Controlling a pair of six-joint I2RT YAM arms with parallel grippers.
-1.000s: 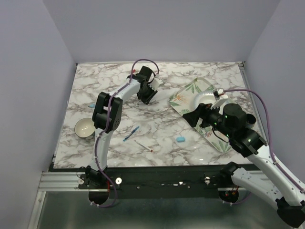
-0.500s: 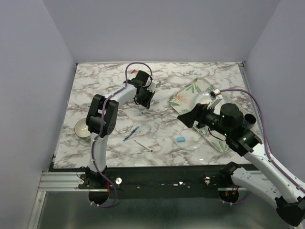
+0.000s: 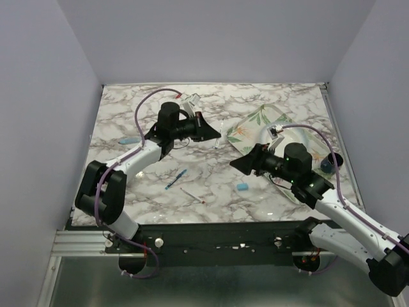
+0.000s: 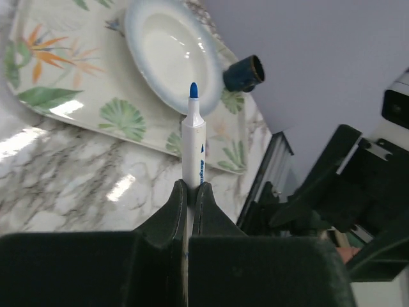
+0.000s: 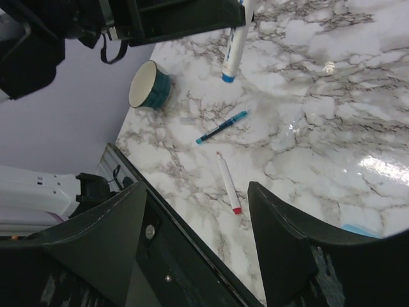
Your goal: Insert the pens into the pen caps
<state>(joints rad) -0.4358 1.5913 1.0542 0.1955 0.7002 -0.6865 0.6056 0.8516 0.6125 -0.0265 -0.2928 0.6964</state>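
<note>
I am looking down on the marble table [image 3: 281, 96] with both arms reaching over it. The floral tray [image 3: 246, 131] lies at the right, with a white plate [image 4: 169, 51] on it. A dark cup [image 4: 243, 72] sits at the tray's right edge. A teal bowl [image 5: 150, 84] stands at the near left.

The left gripper [image 4: 193, 188] is at the far middle of the table, just left of the tray. Its fingers are clamped on a white pen with a blue tip [image 4: 193, 137], which sticks out beyond the fingertips, tip outward, clear of the marble.

The right gripper [image 5: 197, 187] hovers at the tray's near-left corner, with its fingers spread wide apart and nothing between them. On the marble to its near left lie a thin blue pen [image 3: 176, 179] and, just nearer, a white pen with a red end [image 3: 192, 196]. The two are close together but not touching, and both are apart from either gripper.

A light blue block [image 3: 242, 187] lies flat on the marble just near of the right gripper. A longer light blue object [image 3: 124, 140] lies at the left side of the table, beside the left arm's forearm and well apart from the held pen.
</note>
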